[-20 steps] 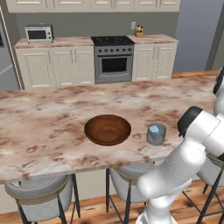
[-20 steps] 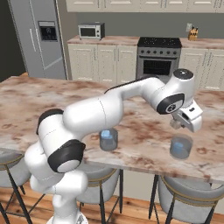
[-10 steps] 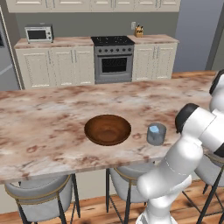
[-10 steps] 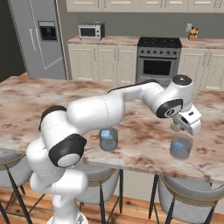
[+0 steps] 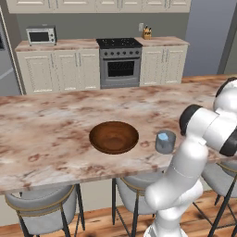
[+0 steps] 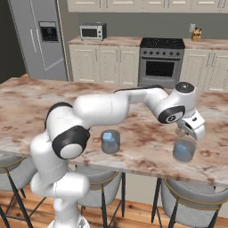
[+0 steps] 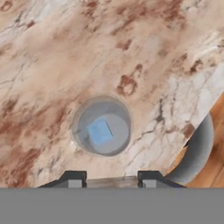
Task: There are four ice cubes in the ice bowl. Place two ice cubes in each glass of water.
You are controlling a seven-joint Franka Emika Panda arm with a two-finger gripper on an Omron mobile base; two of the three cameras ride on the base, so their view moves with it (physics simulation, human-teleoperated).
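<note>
Though gripper-shadowed, upright glass [image 7: 102, 126], cube [image 7: 100, 132] flat

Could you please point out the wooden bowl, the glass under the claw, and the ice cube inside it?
wooden bowl [image 5: 114, 137]: left base view, inner floor.
glass [image 7: 101, 126]: hand view, bare bottom.
ice cube [image 7: 100, 131]: hand view, top face.

Directly beneath the gripper [image 6: 181, 132], the way down is blocked by a glass of water [image 6: 183, 150] with an ice cube [image 7: 100, 132] in it. Bare marble counter [image 7: 87, 52] lies open all around that glass. Off to the gripper's side, a second glass [image 6: 110, 141] and the ice bowl [image 5: 114, 137] stand well apart. Past the counter edge, a stool seat [image 7: 197, 151] is seen below.
</note>
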